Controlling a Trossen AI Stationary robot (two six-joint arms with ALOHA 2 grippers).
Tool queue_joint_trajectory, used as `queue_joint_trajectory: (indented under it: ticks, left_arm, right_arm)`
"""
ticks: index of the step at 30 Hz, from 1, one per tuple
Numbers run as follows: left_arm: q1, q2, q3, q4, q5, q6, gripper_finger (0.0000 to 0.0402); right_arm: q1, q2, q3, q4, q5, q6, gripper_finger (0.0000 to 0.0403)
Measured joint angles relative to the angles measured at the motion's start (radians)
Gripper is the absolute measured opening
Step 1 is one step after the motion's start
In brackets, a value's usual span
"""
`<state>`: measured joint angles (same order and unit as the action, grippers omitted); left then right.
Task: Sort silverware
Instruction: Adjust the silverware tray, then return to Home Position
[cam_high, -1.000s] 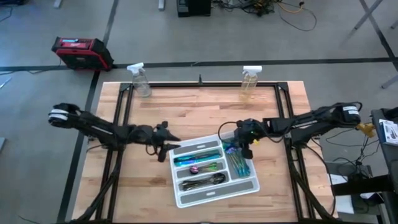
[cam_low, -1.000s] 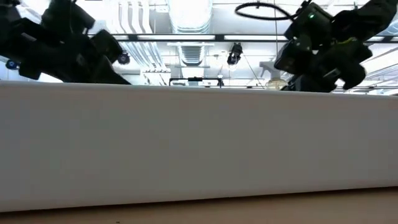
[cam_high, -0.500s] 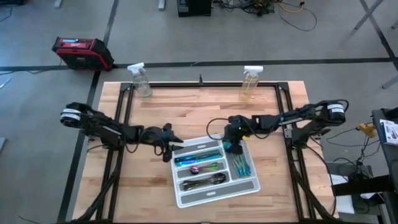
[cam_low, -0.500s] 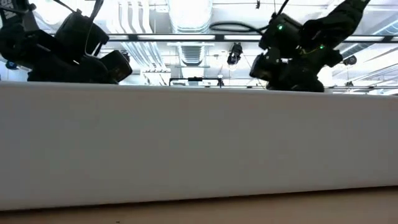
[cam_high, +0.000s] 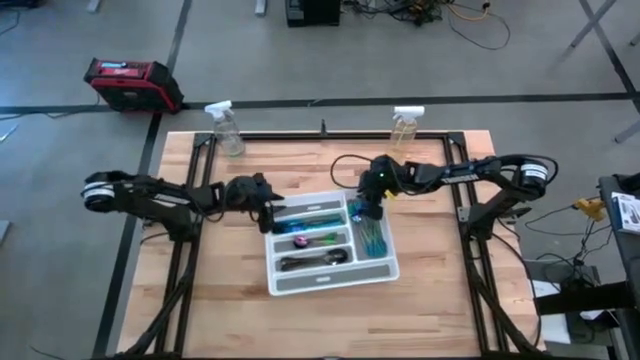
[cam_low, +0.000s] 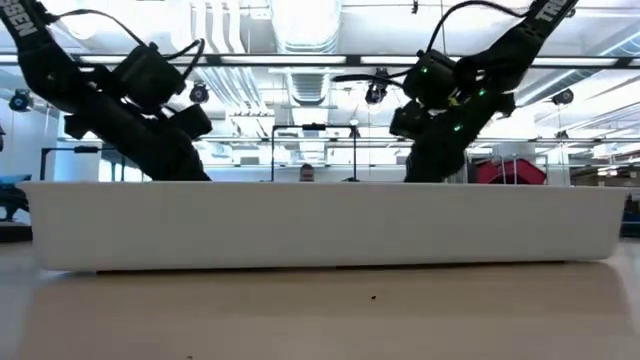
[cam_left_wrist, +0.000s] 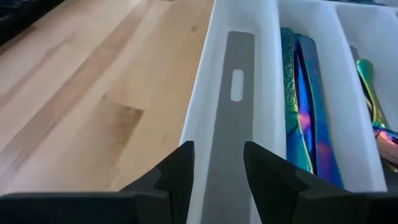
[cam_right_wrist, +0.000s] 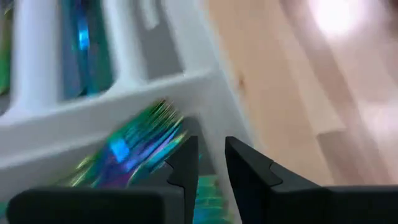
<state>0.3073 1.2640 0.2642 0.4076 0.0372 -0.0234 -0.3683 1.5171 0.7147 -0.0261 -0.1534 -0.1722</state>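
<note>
A white divided tray (cam_high: 385, 270) sits on the wooden table, slightly skewed to its edges. The silverware (cam_high: 318, 240) lies sorted in it: iridescent blue-purple pieces (cam_left_wrist: 305, 118), teal forks (cam_right_wrist: 137, 144) in the right-hand compartment, dark pieces near the front. My left gripper (cam_high: 270, 214) is at the tray's far left corner, my right gripper (cam_high: 368, 208) at its far right corner. In the low view the tray's near wall (cam_low: 320, 225) rests on the table, with both arms behind it. My left gripper (cam_left_wrist: 217, 158) comes slanting down from the table's left onto the tray's far left corner. One finger (cam_left_wrist: 177, 171) is outside the far wall (cam_left_wrist: 198, 134), the other (cam_left_wrist: 264, 171) over the divider, so the narrow grey-bottomed compartment (cam_left_wrist: 230, 137) lies between them. My right gripper (cam_right_wrist: 211, 155) pinches the tray's far wall (cam_right_wrist: 219, 127) beside the fork compartment. One finger (cam_right_wrist: 183, 165) is inside above the forks and one (cam_right_wrist: 249, 168) outside. It comes slanting down from the far right.
Two clear spray bottles (cam_high: 226, 130) (cam_high: 403, 128) stand at the table's far edge. A black frame rail (cam_high: 320, 136) runs round the table. A red case (cam_high: 130, 84) lies on the floor beyond. Bare wood lies near and to both sides of the tray.
Both grippers have moved toward the far edge, the right one also leftward, and the tray has gone with them. It lay skewed close to the near edge and now sits farther back, turned a little straighter to the table. In the low view its near wall has receded.
</note>
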Motion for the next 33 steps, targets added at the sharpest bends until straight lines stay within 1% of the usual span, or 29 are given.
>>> queue_joint_trajectory:
  ticks: [4, 7, 10, 13, 15, 17, 20, 22, 23, 25, 27, 30, 32, 33]
  left_arm:
    - [0.036, -0.078, -0.001, -0.014, 0.033, 0.011, 0.0132]
    - [0.028, -0.154, -0.017, -0.05, 0.043, -0.009, 0.0131]
    - [0.001, -0.213, -0.017, -0.033, 0.051, -0.017, 0.0128]
    - [-0.016, -0.308, -0.038, -0.129, 0.051, -0.026, 0.0123]
    - [-0.024, -0.348, -0.038, -0.111, 0.051, -0.036, 0.012]
    - [-0.024, -0.433, -0.068, -0.167, 0.051, -0.038, 0.0119]
    - [-0.023, -0.497, -0.083, -0.149, 0.051, -0.039, 0.0122]
    - [-0.024, -0.586, -0.112, -0.207, 0.052, -0.037, 0.0125]
    - [-0.024, -0.606, -0.118, -0.213, 0.054, -0.038, 0.0126]
    - [-0.025, -0.646, -0.133, -0.189, 0.061, -0.047, 0.0129]
    - [-0.025, -0.742, -0.172, -0.234, 0.074, -0.049, 0.0132]
    - [-0.025, -0.803, -0.184, -0.206, 0.085, -0.066, 0.0132]
    - [-0.025, -0.886, -0.208, -0.272, 0.086, -0.069, 0.0129]
    - [-0.026, -0.904, -0.211, -0.27, 0.088, -0.072, 0.0127]
  right_arm:
    - [0.018, -0.046, 0.01, -0.023, -0.04, 0.003, 0.0075]
    - [0.059, -0.102, 0.006, -0.045, -0.062, 0.021, 0.0079]
    - [0.094, -0.185, -0.017, -0.1, -0.056, 0.035, 0.0082]
    - [0.14, -0.256, -0.023, -0.103, -0.054, 0.058, 0.0085]
    - [0.161, -0.32, -0.045, -0.14, -0.057, 0.071, 0.0085]
    - [0.186, -0.362, -0.055, -0.126, -0.056, 0.079, 0.0082]
    - [0.203, -0.461, -0.104, -0.136, -0.052, 0.095, 0.0075]
    - [0.212, -0.504, -0.132, -0.085, -0.044, 0.111, 0.007]
    - [0.216, -0.538, -0.155, -0.075, -0.034, 0.126, 0.0067]
    - [0.219, -0.608, -0.207, -0.095, -0.009, 0.149, 0.0061]
    - [0.224, -0.658, -0.246, -0.039, -0.002, 0.165, 0.0055]
    - [0.226, -0.787, -0.318, -0.051, -0.001, 0.181, 0.0048]
    - [0.231, -0.839, -0.354, 0.032, -0.002, 0.194, 0.0044]
    - [0.231, -0.881, -0.38, 0.056, -0.002, 0.204, 0.0042]
